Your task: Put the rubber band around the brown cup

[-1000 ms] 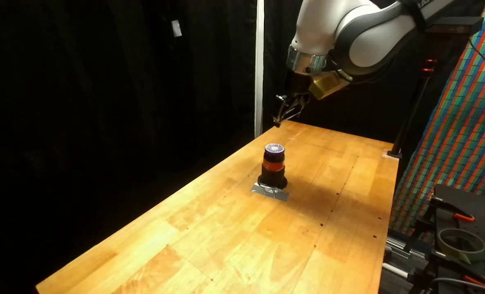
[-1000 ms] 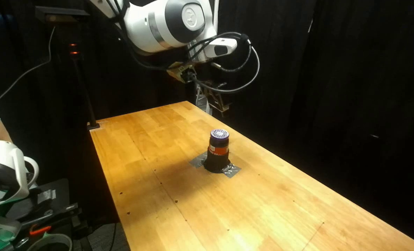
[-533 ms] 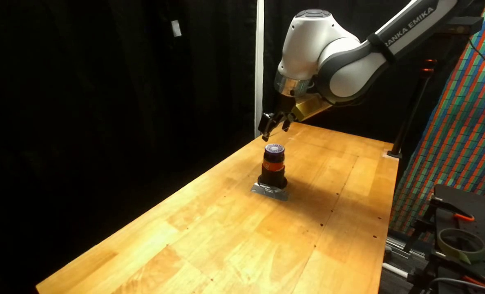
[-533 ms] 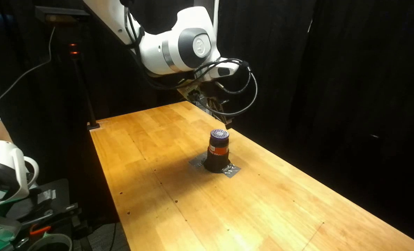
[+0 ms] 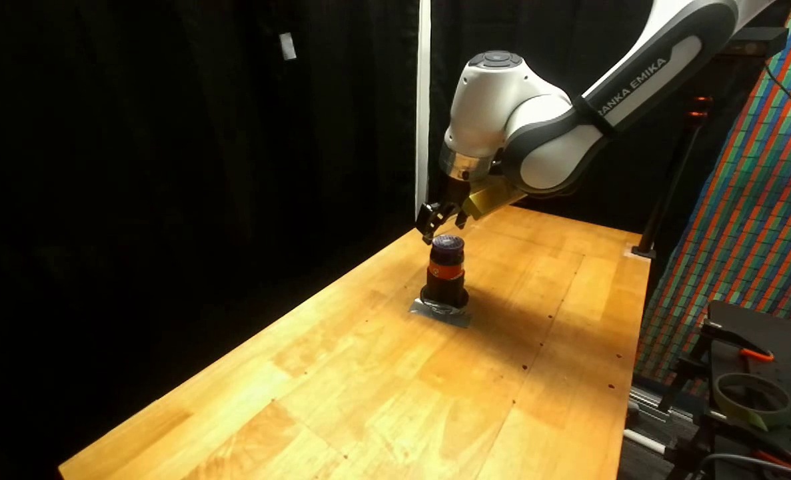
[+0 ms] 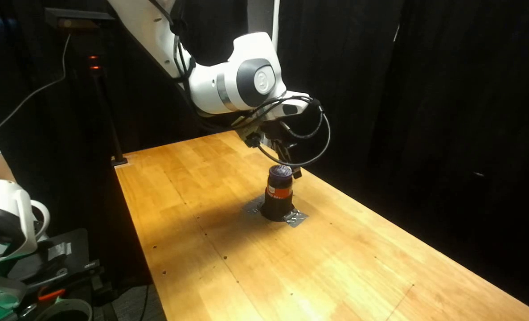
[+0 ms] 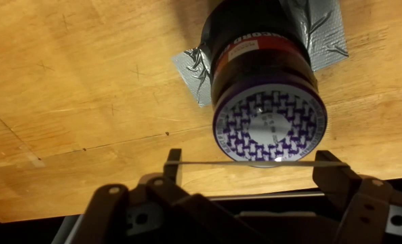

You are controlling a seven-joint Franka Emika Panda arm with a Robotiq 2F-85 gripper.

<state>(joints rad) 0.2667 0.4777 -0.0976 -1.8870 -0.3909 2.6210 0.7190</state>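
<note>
Seeing a long pale-wood desk [image 5: 342, 380] carrying an upright, purple-lidded, dark-brown jar [image 7: 268, 98] seated in a black round holder [image 6: 276, 206]; guessing stiff, weighty, needing no grip. Finding the black two-fingered pincer [image 7: 249, 161] spread wide just beside the jar's top, clamping nothing, stretching a thin beige rubber band [image 7: 256, 163] across both fingertips [image 7: 173, 157], not yet encircling the jar. Judging it featherlight, soft, springy, prone to snapping off; recommending hooking from inside, back from the tips, under tension.

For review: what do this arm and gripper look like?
White Panda arm with dark grey panels, a silvery wrist ring, a black strap and lettering ending "ANKA EMIKA"; black and grey cables at the wrist. Black Robotiq gripper with jointed linkages and blocky fingertips.
</note>
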